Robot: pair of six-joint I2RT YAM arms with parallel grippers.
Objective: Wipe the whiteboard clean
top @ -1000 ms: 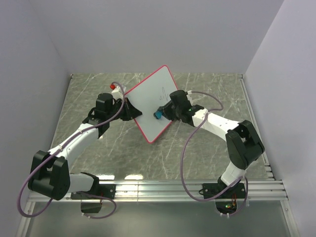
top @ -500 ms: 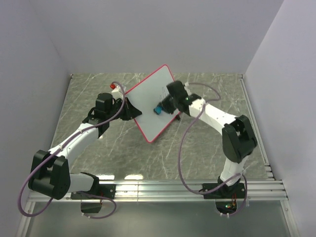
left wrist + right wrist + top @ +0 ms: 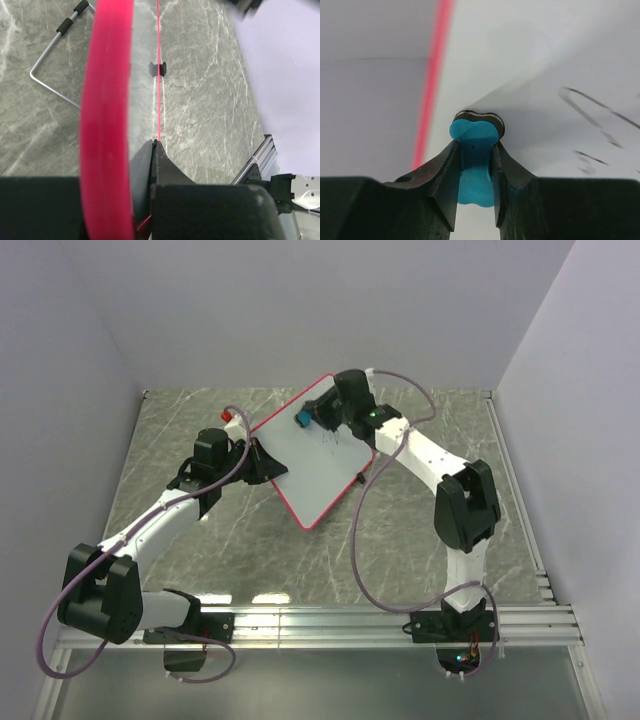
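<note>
- Grey marbled table (image 3: 170,440): the work surface, with the whiteboard over its middle
- Whiteboard (image 3: 300,470): lifted and tilted. White face turned towards the right arm, one corner low by the table, the opposite corner high towards the back wall. Cannot tell if the low corner touches down. Likely angled this way so the written side faces the wiping arm
- Left gripper (image 3: 262,462): jaws closed on the board's left edge, pink frame pinched between them. Wrist view looks straight along that edge. It serves as a vice, so the board should not slide or swing under wiping pressure
- Right gripper (image 3: 312,418): up at the board's high end, near the top edge, fingers squeezed tight on the eraser
- Bent wire stand (image 3: 50,82): joined to the back of the board, sticking out behind it
- Blue eraser (image 3: 474,145): small, its dark pad pressed against the white face
- Ink marks (image 3: 592,112): thin dark strokes just beside the eraser, not under it. Judged unfinished, as a pass across them is wanted
</note>
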